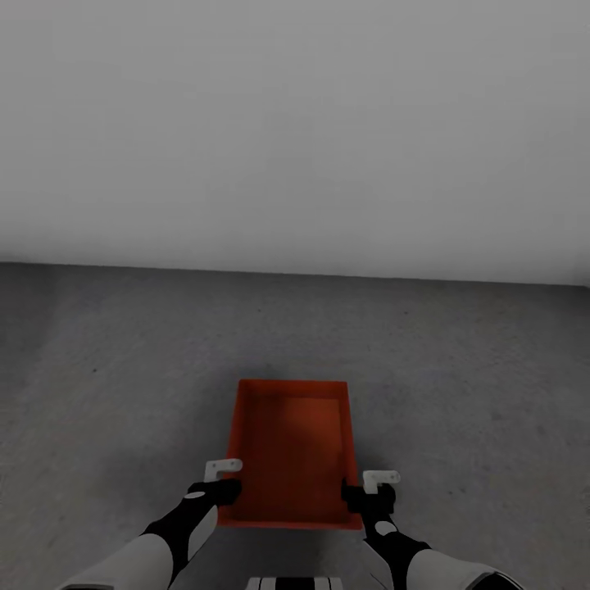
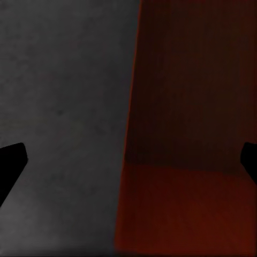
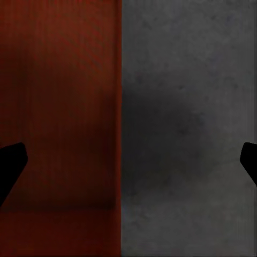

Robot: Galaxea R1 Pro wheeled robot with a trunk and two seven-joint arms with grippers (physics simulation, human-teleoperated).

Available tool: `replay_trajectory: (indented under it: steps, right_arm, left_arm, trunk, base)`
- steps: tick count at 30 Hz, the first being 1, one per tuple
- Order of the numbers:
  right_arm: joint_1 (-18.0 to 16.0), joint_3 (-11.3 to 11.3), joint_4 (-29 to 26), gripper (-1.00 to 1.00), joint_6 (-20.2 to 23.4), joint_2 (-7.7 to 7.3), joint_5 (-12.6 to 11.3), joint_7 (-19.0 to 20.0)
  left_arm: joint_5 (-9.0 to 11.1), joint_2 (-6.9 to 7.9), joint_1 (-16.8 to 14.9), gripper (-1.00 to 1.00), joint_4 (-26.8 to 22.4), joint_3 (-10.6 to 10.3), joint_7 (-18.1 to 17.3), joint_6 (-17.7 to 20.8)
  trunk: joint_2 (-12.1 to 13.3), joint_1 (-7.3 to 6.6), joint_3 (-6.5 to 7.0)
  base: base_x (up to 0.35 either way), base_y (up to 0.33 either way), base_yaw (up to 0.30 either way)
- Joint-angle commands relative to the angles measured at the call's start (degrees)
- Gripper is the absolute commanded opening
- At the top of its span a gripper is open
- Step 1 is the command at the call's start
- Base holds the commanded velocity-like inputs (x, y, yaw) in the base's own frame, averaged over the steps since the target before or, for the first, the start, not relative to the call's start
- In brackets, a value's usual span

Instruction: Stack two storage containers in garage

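A plain white wall (image 1: 295,123) stood behind the storage container, meeting a dull grey, mottled concrete floor (image 1: 115,369) that ran under and around it. The storage container (image 1: 293,449), a red-orange rectangular open-top bin with low straight walls, sat in front of the robot, between its two arms, its long axis pointing toward the wall; its inside looked bare. The left gripper (image 1: 220,479) was at the container's left wall near the near corner, and the right gripper (image 1: 373,485) at the right wall. In both wrist views the dark fingertips (image 2: 12,163) (image 3: 12,163) stood wide apart, one over the container's inside and one over the floor, straddling a wall without clamping it. Whether the container rested on the floor or hung just above it could not be told.
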Motion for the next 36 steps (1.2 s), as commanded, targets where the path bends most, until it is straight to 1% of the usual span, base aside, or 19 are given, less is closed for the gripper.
replay_trajectory:
  steps: [1, 36]
  right_arm:
    - [-0.02, 0.48, 0.04, 1.00, -0.14, 0.02, -0.40, -0.20]
    - [-0.02, 0.48, 0.04, 1.00, -0.14, 0.02, -0.37, -0.15]
  left_arm:
    - [0.39, 0.02, 0.00, 1.00, -0.07, 0.03, 0.17, 0.24]
    - [0.46, -0.01, 0.00, 1.00, -0.03, -0.03, 0.17, 0.19]
  trunk:
    - [0.40, -0.23, 0.15]
    - [14.44, -7.92, 6.44]
  base:
    - [0.000, 0.000, 0.000]
    - [0.000, 0.000, 0.000]
